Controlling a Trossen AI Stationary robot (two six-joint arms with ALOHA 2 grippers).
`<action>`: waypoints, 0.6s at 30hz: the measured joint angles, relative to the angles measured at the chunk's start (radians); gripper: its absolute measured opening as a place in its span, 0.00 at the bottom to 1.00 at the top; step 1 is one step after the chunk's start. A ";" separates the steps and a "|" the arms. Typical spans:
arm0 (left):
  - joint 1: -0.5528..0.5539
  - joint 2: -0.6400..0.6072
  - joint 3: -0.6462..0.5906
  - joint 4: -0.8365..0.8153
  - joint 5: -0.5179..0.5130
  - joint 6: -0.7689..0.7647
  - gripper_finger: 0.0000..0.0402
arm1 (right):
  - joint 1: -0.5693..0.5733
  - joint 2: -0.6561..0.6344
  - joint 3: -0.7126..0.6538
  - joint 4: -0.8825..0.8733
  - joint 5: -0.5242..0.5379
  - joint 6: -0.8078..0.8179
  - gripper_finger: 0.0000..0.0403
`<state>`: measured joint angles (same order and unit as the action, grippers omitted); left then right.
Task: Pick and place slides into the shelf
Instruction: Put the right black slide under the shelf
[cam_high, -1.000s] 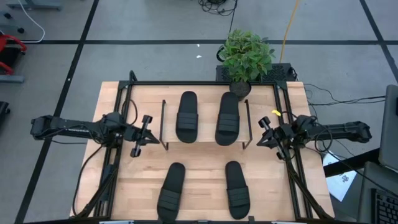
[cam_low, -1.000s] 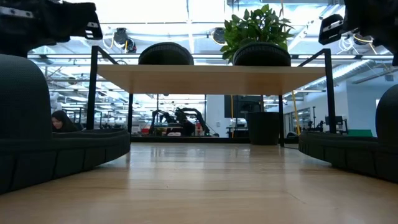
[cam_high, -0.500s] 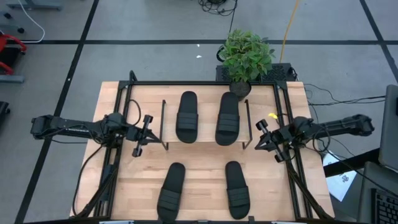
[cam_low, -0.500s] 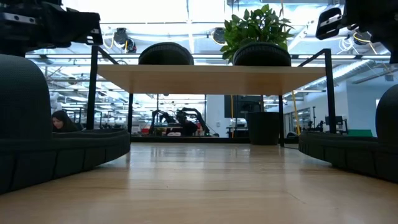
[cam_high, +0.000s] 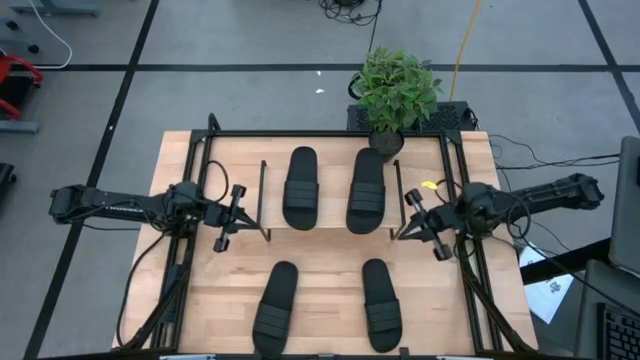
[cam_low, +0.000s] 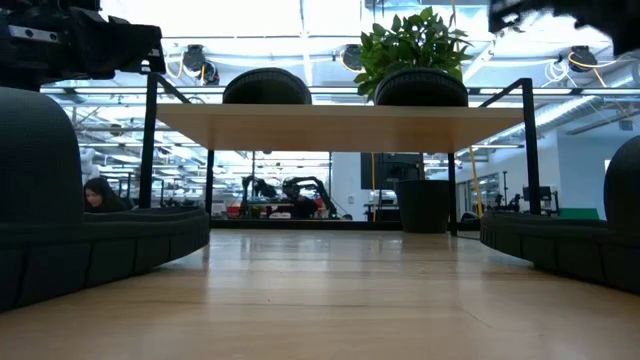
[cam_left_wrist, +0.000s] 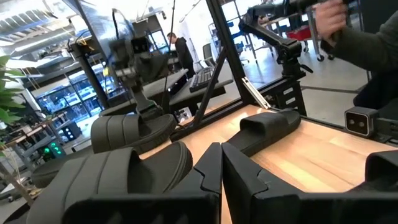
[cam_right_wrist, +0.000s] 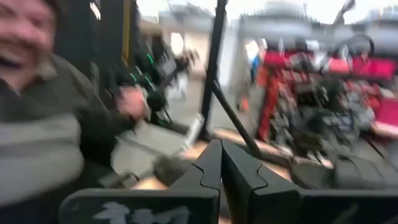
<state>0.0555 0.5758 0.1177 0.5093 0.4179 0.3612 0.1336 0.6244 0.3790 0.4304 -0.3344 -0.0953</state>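
Two black slides lie side by side on the shelf (cam_high: 325, 212), one left (cam_high: 300, 187) and one right (cam_high: 367, 190). The shelf's wooden board rests on a thin black wire frame (cam_high: 263, 196). The other two slides lie flat on the tabletop nearer the front edge, left (cam_high: 275, 308) and right (cam_high: 381, 304). My left gripper (cam_high: 233, 217) hovers shut just left of the shelf. My right gripper (cam_high: 411, 225) hovers shut just right of it. The low view shows the shelf board (cam_low: 340, 128) with both slides on top.
A potted plant (cam_high: 397, 90) stands on the table at its far edge. Black rails (cam_high: 470, 260) run along the table's sides. Bare wood lies between the two front slides. A person (cam_right_wrist: 43, 112) shows in the right wrist view, beyond the table.
My right gripper has moved toward the table's left, closer to the shelf's right end, and slightly toward the near edge, turning a little as it went. The slides and the shelf have stayed in place.
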 joint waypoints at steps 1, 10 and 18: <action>0.000 0.000 0.000 0.000 0.000 0.000 0.02 | 0.013 0.028 0.053 -0.066 0.032 -0.023 0.00; 0.000 0.000 0.000 -0.013 -0.001 0.001 0.01 | 0.063 0.179 0.427 -0.461 0.089 -0.050 0.00; 0.000 0.000 0.000 -0.015 -0.001 -0.009 0.03 | 0.187 0.281 0.633 -0.561 0.172 -0.036 0.06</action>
<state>0.0555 0.5758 0.1177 0.4946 0.4171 0.3527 0.3211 0.9059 1.0116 -0.1306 -0.1621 -0.1311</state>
